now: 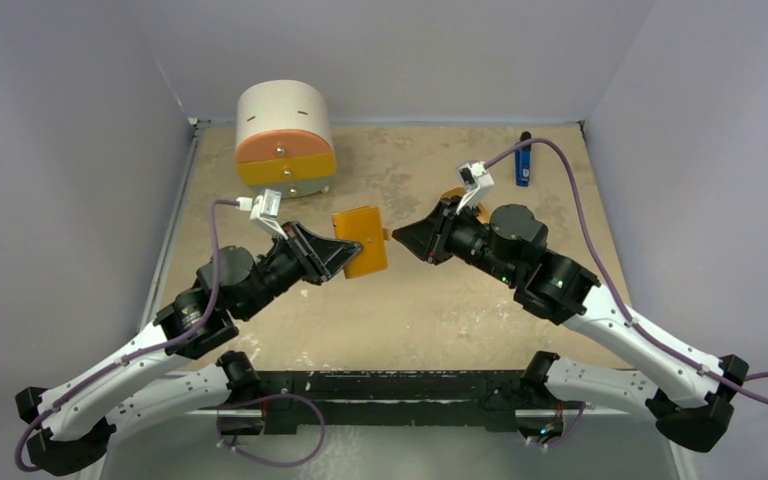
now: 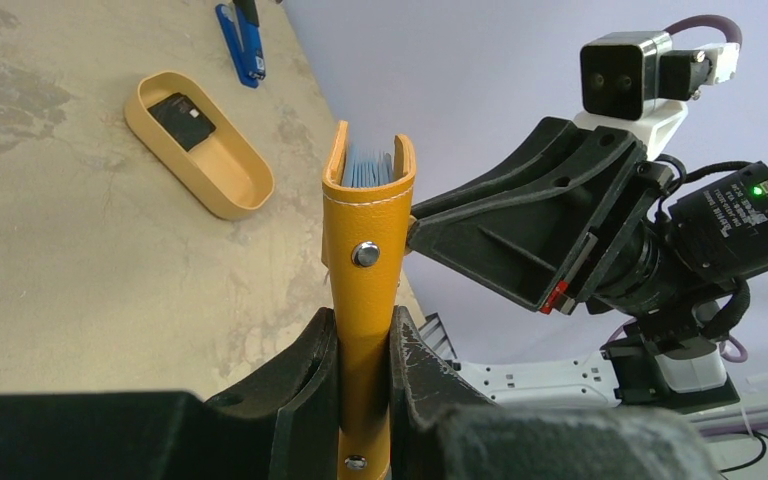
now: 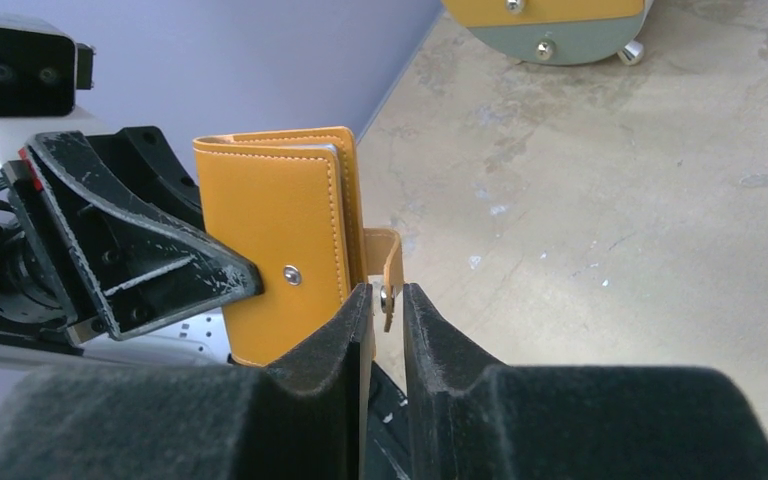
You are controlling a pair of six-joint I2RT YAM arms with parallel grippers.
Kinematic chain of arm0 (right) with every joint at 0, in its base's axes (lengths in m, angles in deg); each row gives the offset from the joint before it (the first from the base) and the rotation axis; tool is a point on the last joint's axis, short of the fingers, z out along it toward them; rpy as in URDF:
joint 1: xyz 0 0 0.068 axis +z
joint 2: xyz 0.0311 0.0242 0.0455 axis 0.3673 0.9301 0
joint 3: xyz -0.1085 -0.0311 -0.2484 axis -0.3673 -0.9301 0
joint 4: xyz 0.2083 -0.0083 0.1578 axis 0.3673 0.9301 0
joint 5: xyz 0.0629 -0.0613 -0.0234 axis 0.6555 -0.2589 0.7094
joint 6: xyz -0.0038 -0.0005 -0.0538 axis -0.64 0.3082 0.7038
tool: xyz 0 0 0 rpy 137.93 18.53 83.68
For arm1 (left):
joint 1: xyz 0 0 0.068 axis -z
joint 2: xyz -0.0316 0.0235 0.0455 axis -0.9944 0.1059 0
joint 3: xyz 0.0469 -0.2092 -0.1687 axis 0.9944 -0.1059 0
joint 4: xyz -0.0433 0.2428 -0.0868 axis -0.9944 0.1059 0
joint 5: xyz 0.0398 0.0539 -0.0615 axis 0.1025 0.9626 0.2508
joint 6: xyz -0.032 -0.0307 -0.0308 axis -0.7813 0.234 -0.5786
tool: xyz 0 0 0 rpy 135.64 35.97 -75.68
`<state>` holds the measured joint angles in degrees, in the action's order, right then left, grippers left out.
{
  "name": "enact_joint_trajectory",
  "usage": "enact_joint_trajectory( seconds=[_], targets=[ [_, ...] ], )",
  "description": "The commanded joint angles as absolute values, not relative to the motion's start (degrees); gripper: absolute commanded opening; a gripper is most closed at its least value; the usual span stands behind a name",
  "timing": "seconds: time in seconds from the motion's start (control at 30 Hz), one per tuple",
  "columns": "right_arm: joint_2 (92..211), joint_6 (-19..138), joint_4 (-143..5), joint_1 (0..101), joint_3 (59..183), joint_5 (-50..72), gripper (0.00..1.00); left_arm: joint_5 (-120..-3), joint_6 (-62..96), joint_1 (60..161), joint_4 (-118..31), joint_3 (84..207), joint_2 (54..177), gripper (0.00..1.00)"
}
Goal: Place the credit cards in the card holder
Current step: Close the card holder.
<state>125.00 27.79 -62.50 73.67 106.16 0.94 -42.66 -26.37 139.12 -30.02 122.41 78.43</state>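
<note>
Peeling the card holder (image 2: 365, 225) open needs a firm anchor: the left pincer (image 2: 365, 345) clamps its lower end, upright above the surface (image 2: 60, 270). The right pincer (image 3: 387, 300) straddles the snap strap (image 3: 390, 260), pinching or not I cannot tell; pull gently. A credit card (image 2: 182, 118) lies in the oval tray (image 2: 235, 195).

The left arm (image 1: 120, 365) and right arm (image 1: 625, 330): white shells low in frame, black motor joints higher. A purple cable (image 1: 210, 235) trails each. Black fingers (image 3: 440, 335) show pale scuffs; one green light (image 2: 757, 187).
</note>
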Motion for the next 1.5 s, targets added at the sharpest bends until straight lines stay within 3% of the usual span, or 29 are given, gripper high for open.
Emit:
enact_joint_trajectory(
  seconds=[0.0, 0.17, 0.27, 0.37, 0.53, 0.7, 0.97, 1.2, 1.47],
  targets=[
    [124.93, 27.81, -63.19, 73.67, 108.28, 1.89, 0.17, -43.1, -27.11, 139.17, -34.39, 122.72, 77.2, 0.0],
    [124.39, 27.56, -63.47, 73.67, 107.91, 1.64, 0.13, -42.77, -27.03, 139.18, -34.08, 122.63, 76.83, 0.0],
    [124.17, 27.11, -63.7, 73.67, 107.81, 1.53, 0.22, -42.66, -26.99, 139.14, -33.88, 122.55, 76.66, 0.0],
    [123.81, 26.64, -64.04, 73.68, 107.56, 1.61, 0.24, -42.57, -27.04, 139.17, -33.7, 122.5, 76.71, 0.0],
    [123.55, 26.66, -64.5, 73.67, 107.42, 2.25, 0.17, -42.57, -27.08, 139.14, -33.68, 122.45, 76.62, 0.0],
    [123.38, 26.72, -64.79, 73.67, 107.42, 2.48, 0.19, -42.55, -27.07, 139.13, -33.68, 122.38, 76.5, 0.0],
    [124.46, 26.64, -64.77, 73.67, 107.84, 2.78, 0.13, -42.48, -27.11, 139.14, -33.52, 122.44, 75.98, 0.0],
    [124.33, 26.81, -65.01, 73.67, 107.84, 3.93, 0.01, -42.48, -27.07, 139.16, -33.42, 122.39, 75.88, 0.0],
    [124.99, 29.88, -62.94, 73.67, 110.17, 3.59, 0.0, -41.78, -26.97, 139.12, -32.68, 122.7, 76.53, 0.0]
  ],
)
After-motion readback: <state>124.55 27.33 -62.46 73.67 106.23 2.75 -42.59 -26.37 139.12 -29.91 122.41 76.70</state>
